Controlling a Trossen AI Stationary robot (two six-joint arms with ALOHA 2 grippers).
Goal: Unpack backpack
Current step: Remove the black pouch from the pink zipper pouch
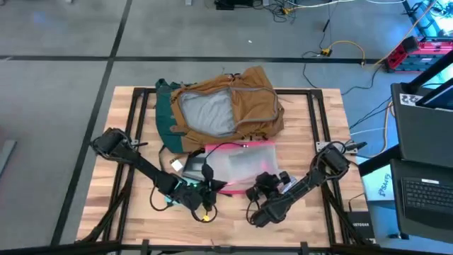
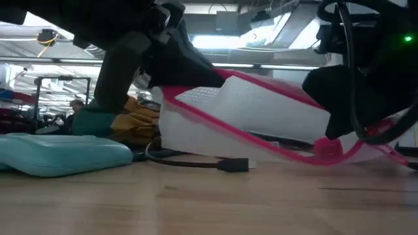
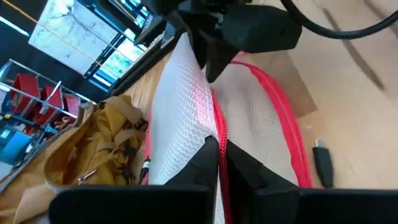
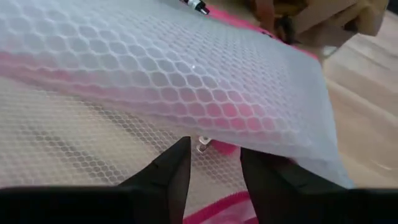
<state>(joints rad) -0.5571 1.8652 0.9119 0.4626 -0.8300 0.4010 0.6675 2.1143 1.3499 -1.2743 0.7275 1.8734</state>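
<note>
High view: the backpack [image 1: 223, 106] lies on the desk [image 1: 318, 127] well beyond both end effectors, its mouth gaping toward them with grey lining showing. Its long axis runs across the desk, teal base toward the left arm's side. Just in front of it lies a clear pink-edged pouch [image 1: 237, 163]. The left end effector [image 1: 205, 190] and the right end effector [image 1: 265, 185] both meet the pouch's near edge.

Low view: the pouch [image 2: 261, 111] is lifted off the desk at a slant; a cable plug [image 2: 232, 164] and a teal block [image 2: 62, 155] lie under and beside it.

Left wrist view: the left end effector [image 3: 219, 160] is pinched narrow on the pouch's pink zip edge.

Right wrist view: the right end effector [image 4: 214, 165] is slightly parted around the mesh; whether it grips cannot be told.

Judgement: the pouch is already out and probably being opened or emptied; the next move calls for the left arm holding the zip edge while the right one works at the pouch.
</note>
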